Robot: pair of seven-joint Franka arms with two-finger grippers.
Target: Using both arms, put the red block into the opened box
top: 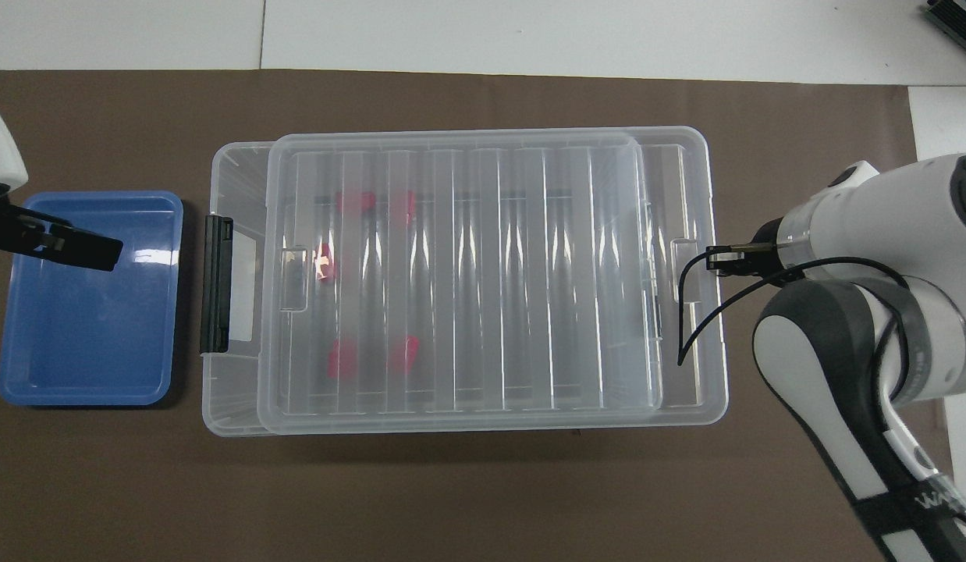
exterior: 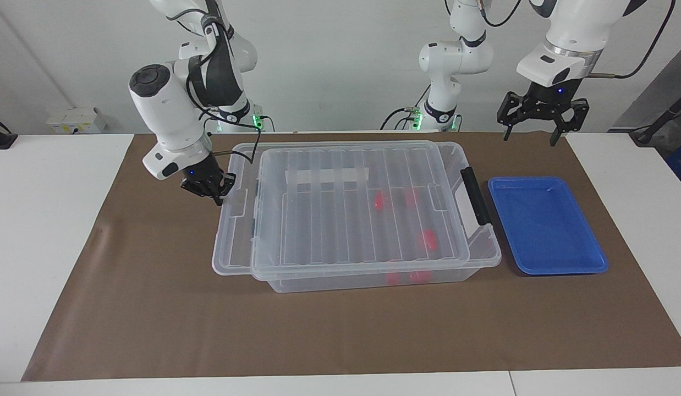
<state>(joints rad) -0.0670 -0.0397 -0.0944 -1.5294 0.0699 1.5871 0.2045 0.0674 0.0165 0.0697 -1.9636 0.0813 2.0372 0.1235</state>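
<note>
The clear box (exterior: pixel 486 250) (top: pixel 233 164) lies across the mat. Its ribbed lid (exterior: pixel 329 220) (top: pixel 467 273) covers most of it and leaves a narrow strip open by the black handle (exterior: pixel 475 195). Several red blocks (exterior: pixel 428 240) (top: pixel 341 361) lie inside and show through the lid. My right gripper (exterior: pixel 211 192) (top: pixel 717 259) is shut, with its tips against the lid's end edge, where the lid overhangs the box at the right arm's end. My left gripper (exterior: pixel 530 125) (top: pixel 77 248) hangs open and holds nothing, raised over the blue tray.
An empty blue tray (exterior: pixel 547 225) (top: pixel 89 312) lies beside the box at the left arm's end. A brown mat (exterior: pixel 329 330) covers the table under everything. The right arm's cable (top: pixel 697 312) loops over the lid's overhanging end.
</note>
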